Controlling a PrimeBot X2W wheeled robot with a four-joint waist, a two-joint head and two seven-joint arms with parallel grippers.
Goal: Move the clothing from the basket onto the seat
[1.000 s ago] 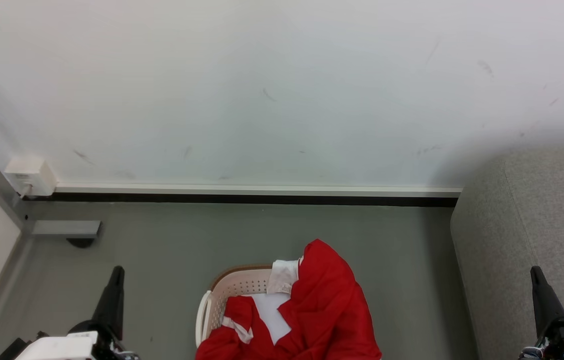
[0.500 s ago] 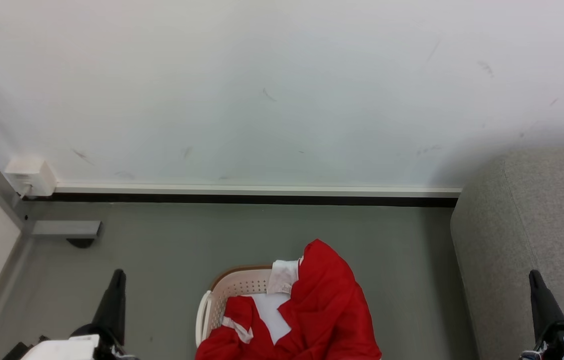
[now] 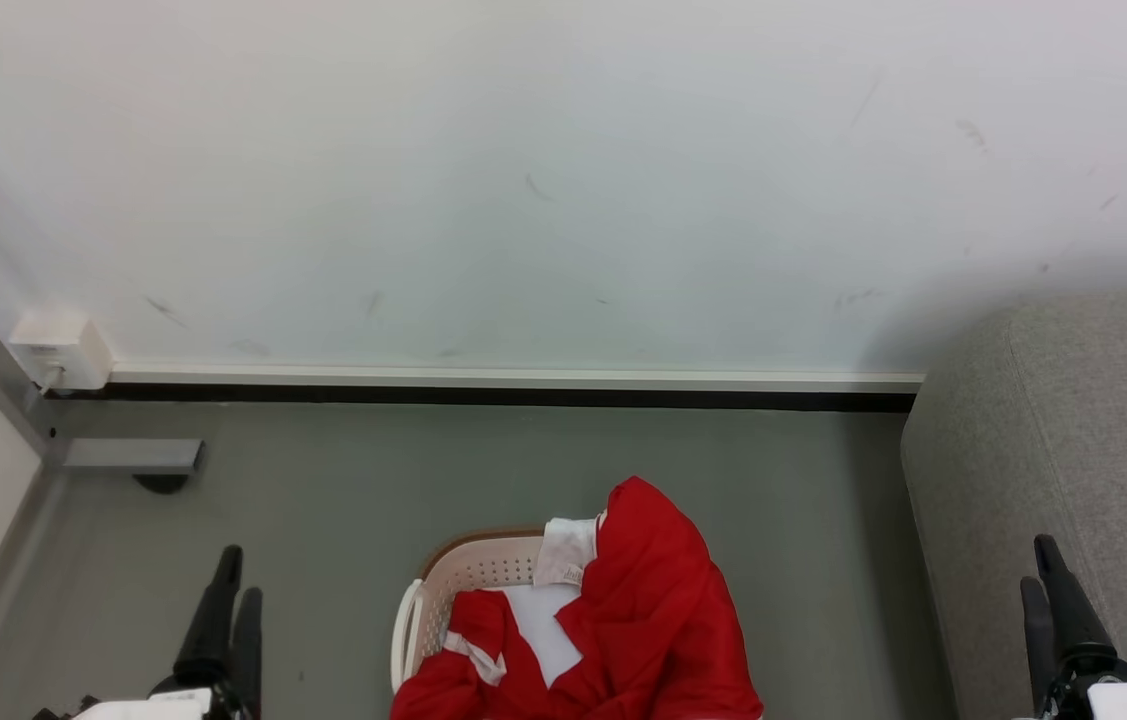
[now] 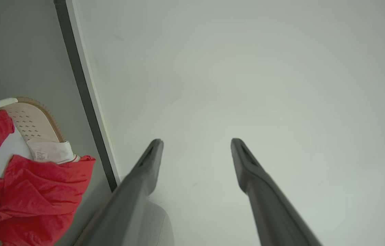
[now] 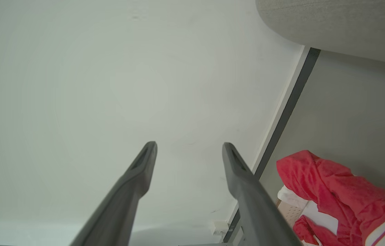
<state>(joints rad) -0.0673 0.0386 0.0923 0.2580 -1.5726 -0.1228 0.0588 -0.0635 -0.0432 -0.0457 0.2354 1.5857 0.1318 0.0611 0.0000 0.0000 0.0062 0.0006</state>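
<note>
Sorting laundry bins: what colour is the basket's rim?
Brown rim on a cream-white perforated basket; clearest in the left wrist view.

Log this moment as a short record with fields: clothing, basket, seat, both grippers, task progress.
clothing: red and white, heaped in the basket, draped over its rim
basket: cream, brown rim, on the floor between the grippers
seat: grey, on the robot's right
left gripper: open, holding nothing
right gripper: open, holding nothing, near the seat
progress: clothing not yet lifted

clothing (image 3: 653,610): red, heaped in basket (image 3: 468,572) | seat (image 3: 1073,450): grey, right
</note>
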